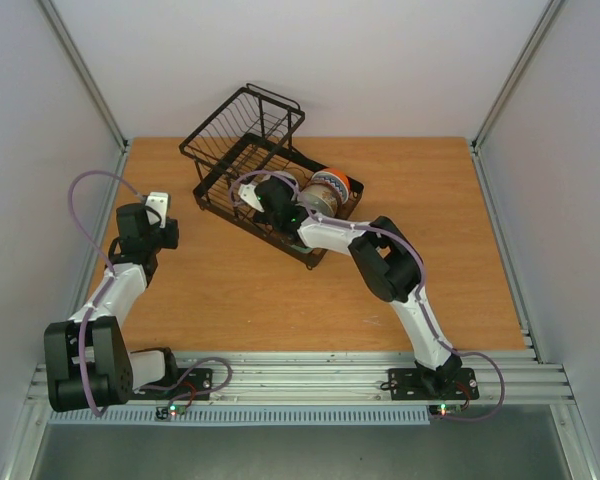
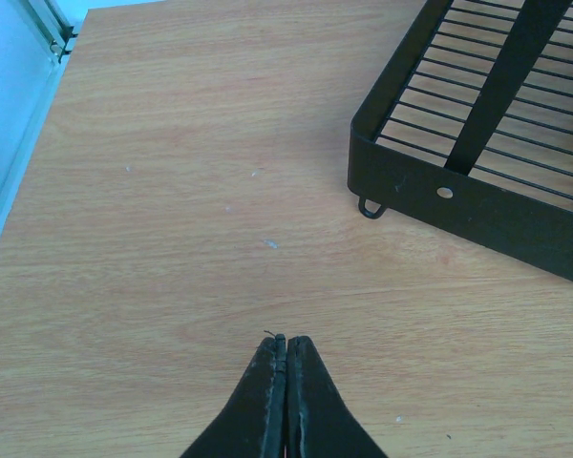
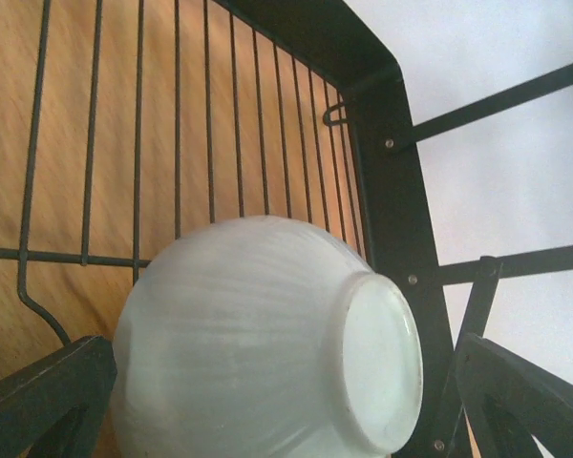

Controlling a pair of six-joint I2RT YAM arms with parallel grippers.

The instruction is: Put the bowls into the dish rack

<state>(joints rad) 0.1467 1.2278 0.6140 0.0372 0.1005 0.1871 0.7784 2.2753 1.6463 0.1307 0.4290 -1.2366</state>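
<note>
Pale bowl (image 3: 258, 334) lies on its side in the rack (image 3: 387, 191), right jaws spread wide either side. Glazed, slick, chippable, I'd say: pinch the rim. Left jaws closed over the worktop (image 2: 172, 191).

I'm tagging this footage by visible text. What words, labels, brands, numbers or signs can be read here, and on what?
None: no readable text in any view.
The dish rack, the pale bowl and the table are bare.
The patterned bowl shows only a dark pattern, too small to read as letters.
</note>
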